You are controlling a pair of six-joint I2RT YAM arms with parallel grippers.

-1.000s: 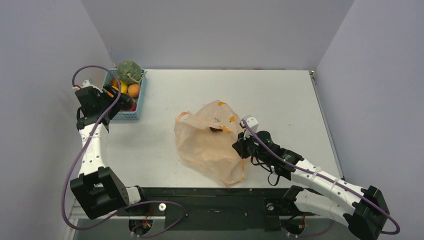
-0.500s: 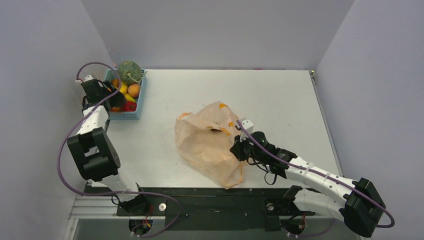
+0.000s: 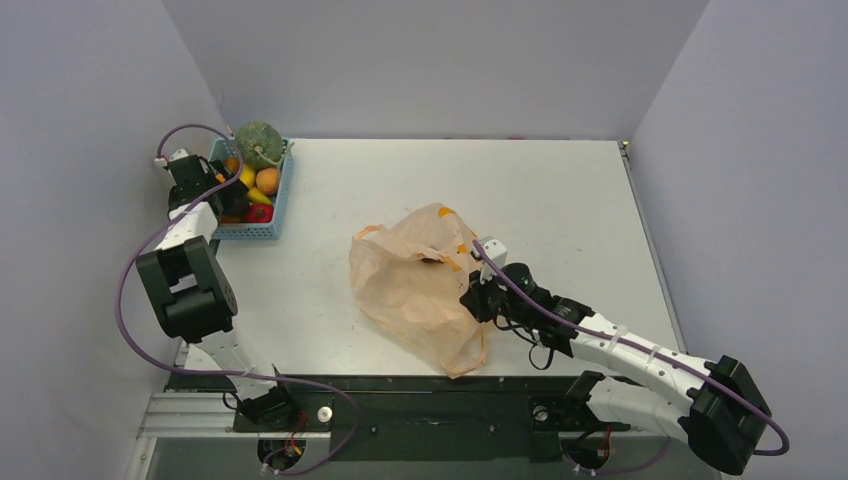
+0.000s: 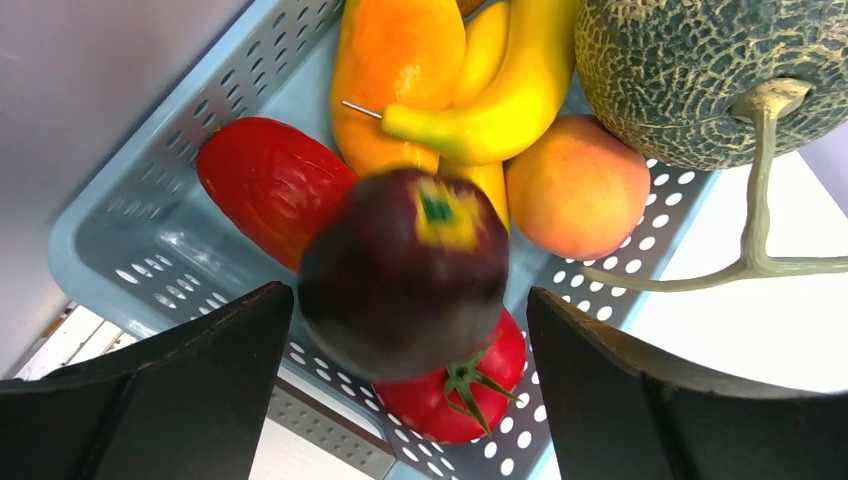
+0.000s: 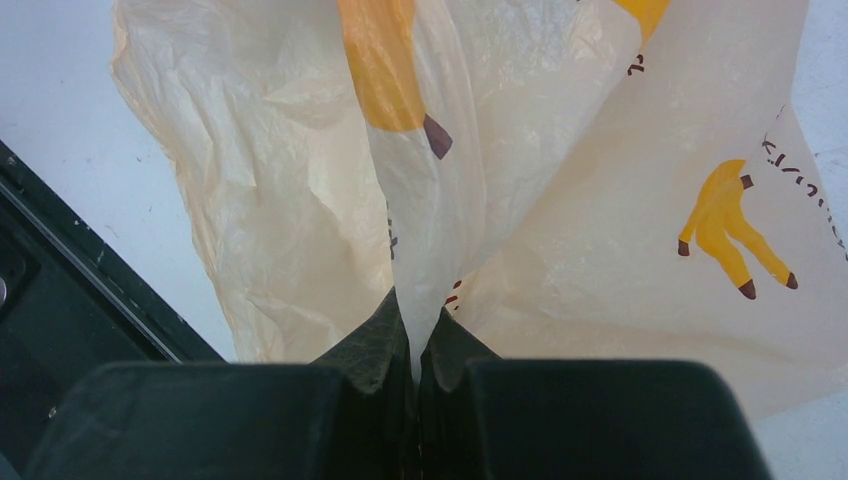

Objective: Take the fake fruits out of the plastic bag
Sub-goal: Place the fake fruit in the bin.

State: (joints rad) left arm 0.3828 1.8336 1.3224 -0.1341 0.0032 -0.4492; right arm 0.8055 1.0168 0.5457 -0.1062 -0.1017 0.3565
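Note:
The peach plastic bag [image 3: 415,285] with banana prints lies crumpled mid-table. My right gripper [image 3: 476,298] is shut on a fold of its right side; the film is pinched between the fingers [image 5: 418,330]. A dark piece [image 3: 432,259] shows at the bag's mouth. My left gripper [image 3: 222,188] is open above the blue basket [image 3: 262,231]. A dark purple fruit [image 4: 405,270], blurred, sits between the spread fingers without touching them, over a red tomato [image 4: 455,390]. The basket also holds a banana [image 4: 500,95], a peach [image 4: 577,187], a red piece [image 4: 270,180] and the green melon [image 3: 258,143].
The blue basket's wall [image 4: 130,250] lies close to the left wall at the table's back left corner. The table's near edge and a black rail [image 5: 60,300] run just in front of the bag.
My left gripper has drawn back left over the basket and the red tomato now shows. My right gripper has barely moved and still holds the bag fold.

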